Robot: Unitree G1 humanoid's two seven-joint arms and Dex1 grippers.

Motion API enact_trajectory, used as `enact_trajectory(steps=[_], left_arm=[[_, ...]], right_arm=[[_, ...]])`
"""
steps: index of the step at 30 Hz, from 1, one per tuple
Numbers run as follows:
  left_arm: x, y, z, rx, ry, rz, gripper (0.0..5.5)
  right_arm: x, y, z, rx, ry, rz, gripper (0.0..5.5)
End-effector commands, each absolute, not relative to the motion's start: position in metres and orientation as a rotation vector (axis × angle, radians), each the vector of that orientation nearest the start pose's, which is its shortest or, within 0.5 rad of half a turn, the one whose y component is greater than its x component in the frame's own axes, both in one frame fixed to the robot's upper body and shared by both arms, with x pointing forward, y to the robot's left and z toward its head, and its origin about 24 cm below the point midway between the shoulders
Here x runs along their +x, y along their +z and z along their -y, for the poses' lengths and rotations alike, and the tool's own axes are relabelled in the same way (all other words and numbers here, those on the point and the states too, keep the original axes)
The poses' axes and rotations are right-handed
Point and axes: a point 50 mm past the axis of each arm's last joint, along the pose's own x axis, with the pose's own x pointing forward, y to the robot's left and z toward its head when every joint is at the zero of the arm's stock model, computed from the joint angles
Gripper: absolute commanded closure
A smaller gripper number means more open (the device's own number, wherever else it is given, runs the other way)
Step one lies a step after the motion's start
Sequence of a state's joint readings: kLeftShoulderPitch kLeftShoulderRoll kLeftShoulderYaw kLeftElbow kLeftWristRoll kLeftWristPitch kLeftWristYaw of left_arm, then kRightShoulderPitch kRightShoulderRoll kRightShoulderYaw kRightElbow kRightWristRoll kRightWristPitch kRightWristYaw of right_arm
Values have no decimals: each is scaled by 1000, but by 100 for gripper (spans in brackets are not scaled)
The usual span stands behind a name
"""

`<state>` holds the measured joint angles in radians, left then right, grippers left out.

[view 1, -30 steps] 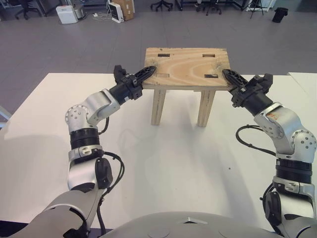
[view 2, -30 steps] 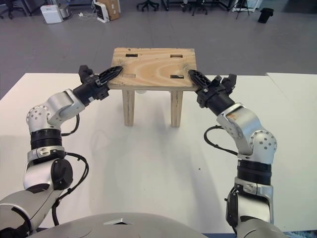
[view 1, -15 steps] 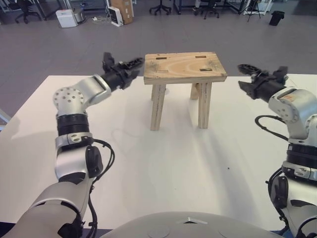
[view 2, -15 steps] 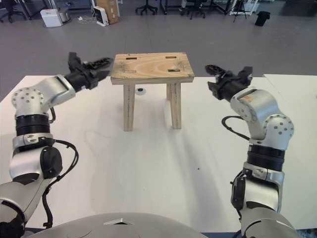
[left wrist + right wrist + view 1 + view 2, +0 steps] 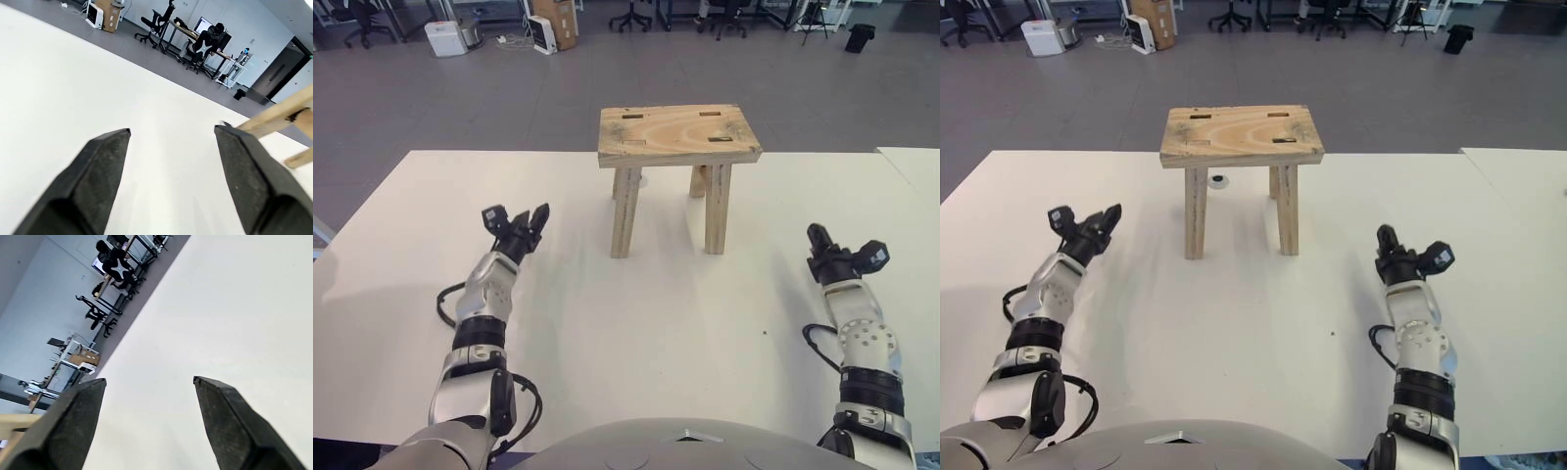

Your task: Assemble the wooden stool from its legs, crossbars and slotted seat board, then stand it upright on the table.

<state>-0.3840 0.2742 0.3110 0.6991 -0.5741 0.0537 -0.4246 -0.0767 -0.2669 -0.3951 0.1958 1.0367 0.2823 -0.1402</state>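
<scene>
Wooden stool (image 5: 678, 154): stands upright on the white table (image 5: 636, 333), toward its far edge (slotted seat board (image 5: 674, 130) on top). Left gripper (image 5: 521, 217): hovers low over the table, well apart from the stool, jaws spread. Right gripper (image 5: 845, 247): likewise on the other side, jaws spread.

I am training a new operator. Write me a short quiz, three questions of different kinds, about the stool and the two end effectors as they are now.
1. True or false: the stool stands upright on the table.
2. Fill in: the left end effector and the right end effector both have their fingers ____.
3. Which end effector touches the stool? A) left B) right C) neither

Key: 1 true; 2 open; 3 C.
</scene>
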Motion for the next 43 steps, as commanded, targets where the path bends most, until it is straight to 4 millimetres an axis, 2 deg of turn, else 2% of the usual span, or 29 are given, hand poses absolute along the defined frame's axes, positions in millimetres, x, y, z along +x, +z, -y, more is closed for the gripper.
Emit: enact_trajectory(steps=[1,4,7,12,18,23,26,28,31,35,39,43], left_arm=[[298,3,-255,-432,10,-129,236],[292,-9,-258,-444,66,-155,236],[281,-21,-266,-464,118,-180,236],[287,-12,-259,-496,112,-106,236],[275,-14,-259,-529,113,-83,236],[280,-6,-260,-557,110,-53,236],[278,-7,-260,-582,112,-53,236],[272,-10,-258,-598,109,-56,236],[270,-11,-253,-573,95,-55,236],[271,-7,-255,-544,138,-65,236],[277,1,-255,-538,147,-45,236],[271,-4,-262,-527,186,-64,236]], right_arm=[[237,-1,281,832,-483,-248,218],[235,-13,272,811,-435,-345,218],[236,-15,266,821,-373,-371,218],[236,-15,268,775,-330,-373,218],[242,-15,263,852,-288,-373,218],[242,-16,259,866,-273,-377,218],[239,-21,266,835,-298,-401,218],[230,-28,282,747,-393,-397,218],[222,-28,302,715,-464,-373,218],[228,-23,304,692,-445,-350,218],[221,-28,309,710,-499,-336,218],[226,-23,310,711,-515,-287,218]])
